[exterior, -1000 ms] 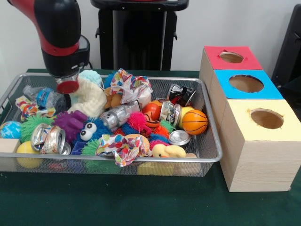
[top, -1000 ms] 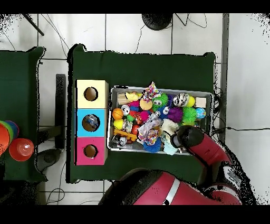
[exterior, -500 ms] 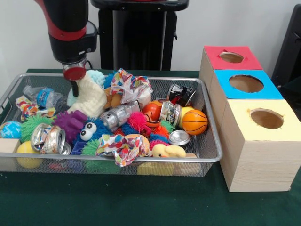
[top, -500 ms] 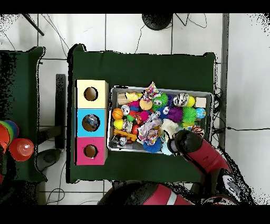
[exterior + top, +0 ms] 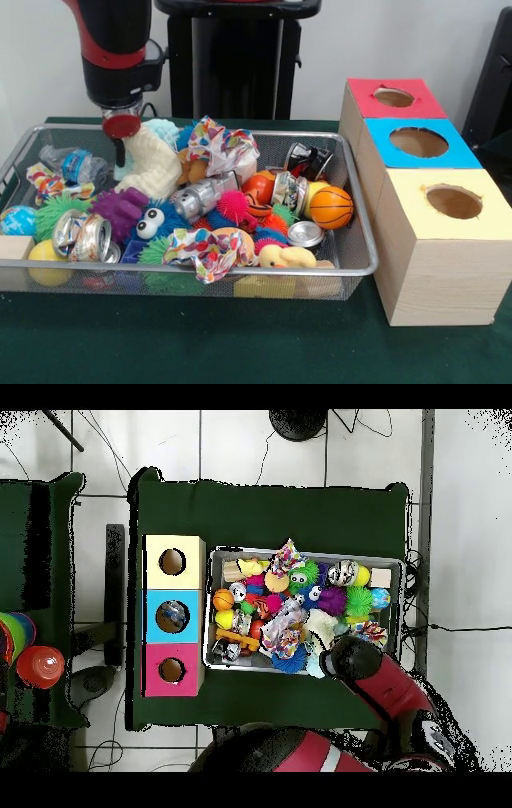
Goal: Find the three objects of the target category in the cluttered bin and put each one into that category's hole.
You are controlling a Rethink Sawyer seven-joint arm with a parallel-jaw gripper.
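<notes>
While seemingly three boxes (image 5: 424,192) (holed).

So the whole setup sits on a table with a dark green cloth top (image 5: 240,352) (image 5: 270,509). Directly on it there's a silver wire-mesh bin (image 5: 356,248) (image 5: 404,589), stuffed full, taking up the middle. Right beside the bin stands a row of three light wooden boxes, each with a round hole on top: a yellow-topped box (image 5: 448,200) (image 5: 172,544), a blue-topped box (image 5: 416,142) (image 5: 155,616), then a red-topped box (image 5: 392,98) (image 5: 172,684). The boxes touch each other in a line along one end of the table.
</notes>
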